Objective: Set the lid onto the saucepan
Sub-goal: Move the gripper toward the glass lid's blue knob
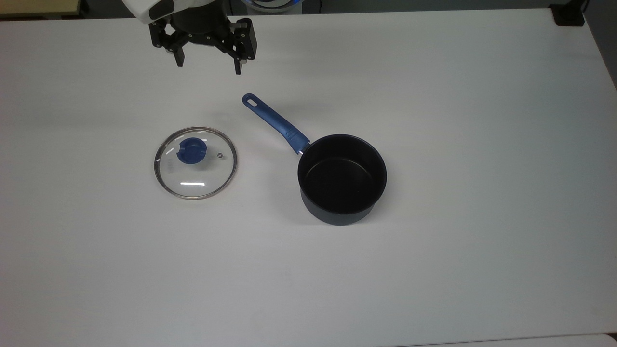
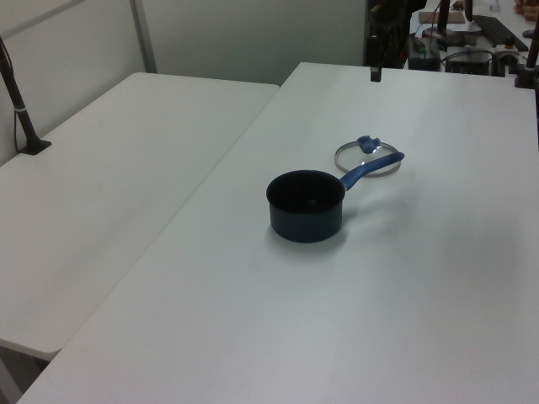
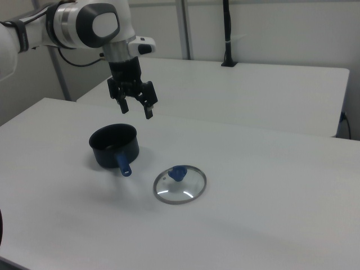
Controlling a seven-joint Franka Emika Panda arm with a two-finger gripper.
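The lid (image 1: 195, 163), clear glass with a metal rim and a blue knob, lies flat on the white table (image 1: 434, 265) left of centre in the top view. The saucepan (image 1: 342, 178) stands upright to its right, black inside, its blue handle (image 1: 274, 123) pointing up-left. In the left view the lid (image 2: 369, 156) lies behind the saucepan (image 2: 306, 204). In the right view the lid (image 3: 180, 185) lies right of the saucepan (image 3: 114, 146). My gripper (image 1: 209, 68) hangs open in the air above the lid's far side, holding nothing; it also appears high over the saucepan, gripper (image 3: 136, 112).
A second white table (image 2: 109, 185) adjoins on the left view's left. A black post (image 3: 227, 34) stands at the far edge of that table in the right view. A dark clamp (image 1: 569, 14) sits at the top view's upper right corner.
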